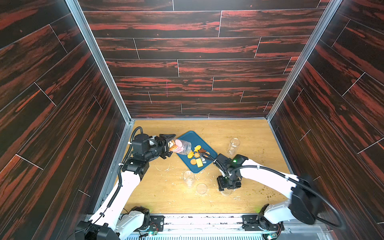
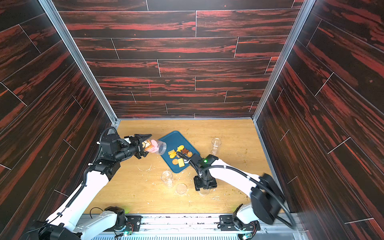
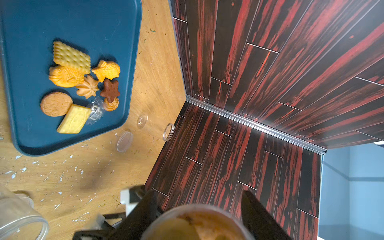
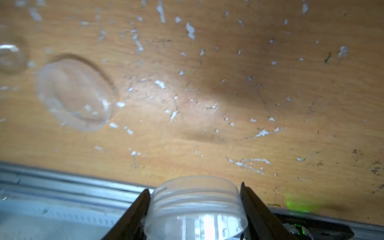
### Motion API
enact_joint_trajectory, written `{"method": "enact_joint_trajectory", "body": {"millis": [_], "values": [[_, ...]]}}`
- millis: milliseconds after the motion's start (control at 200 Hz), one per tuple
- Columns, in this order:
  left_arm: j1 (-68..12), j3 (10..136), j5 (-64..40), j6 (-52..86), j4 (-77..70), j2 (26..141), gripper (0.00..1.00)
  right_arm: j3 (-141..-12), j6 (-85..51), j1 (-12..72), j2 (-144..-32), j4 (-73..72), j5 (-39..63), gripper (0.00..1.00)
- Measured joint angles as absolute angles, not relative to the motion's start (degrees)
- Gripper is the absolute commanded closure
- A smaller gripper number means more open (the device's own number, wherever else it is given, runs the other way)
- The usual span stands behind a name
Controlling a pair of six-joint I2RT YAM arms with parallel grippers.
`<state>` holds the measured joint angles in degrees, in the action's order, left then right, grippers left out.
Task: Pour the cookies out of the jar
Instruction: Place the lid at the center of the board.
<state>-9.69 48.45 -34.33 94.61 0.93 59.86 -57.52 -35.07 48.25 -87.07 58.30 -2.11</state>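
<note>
**Pouring stage.** The left gripper point(image 1: 168, 146) is clamped on the base of the jar point(image 1: 184, 147). The jar is tipped almost level, and its open mouth points away from the fingers, over the tray point(image 1: 192, 136), so that what falls out lands there. Pink and orange cookies point(image 1: 176, 145) sit inside, bunched toward the gripped end. More lie on the tray just beyond the mouth, beside a clear packet point(image 3: 95, 111). The right gripper point(image 4: 195, 187) is closed on a clear threaded lid point(image 4: 195, 209) low over the table, apparently to keep it out of the pour. An empty jar point(image 1: 188, 178) stands near that gripper.
</note>
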Motion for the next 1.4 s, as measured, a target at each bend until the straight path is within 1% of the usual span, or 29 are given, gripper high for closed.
{"method": "enact_joint_trajectory", "body": {"millis": [235, 631, 791, 1027, 1398], "values": [[-9.52, 47.94, -34.50, 94.76, 1.10, 58.65, 0.40, -55.46, -34.85, 46.74, -92.66, 54.70, -1.48, 0.36], [-8.62, 47.68, -35.16, 94.94, 1.34, 58.37, 0.39, -54.17, -33.80, 44.80, -97.32, 51.03, -0.64, 0.35], [-8.58, 47.66, -35.40, 94.98, 1.37, 58.37, 0.39, -54.17, -33.76, 44.69, -97.45, 50.96, -0.54, 0.31], [-8.51, 47.11, -35.57, 95.29, 1.34, 58.35, 0.40, -54.72, -33.80, 44.71, -97.95, 51.07, -0.05, 0.20], [-8.29, 46.94, -35.57, 95.35, 1.72, 58.22, 0.40, -55.16, -34.09, 44.71, -97.84, 51.62, -0.82, 0.19]]}}
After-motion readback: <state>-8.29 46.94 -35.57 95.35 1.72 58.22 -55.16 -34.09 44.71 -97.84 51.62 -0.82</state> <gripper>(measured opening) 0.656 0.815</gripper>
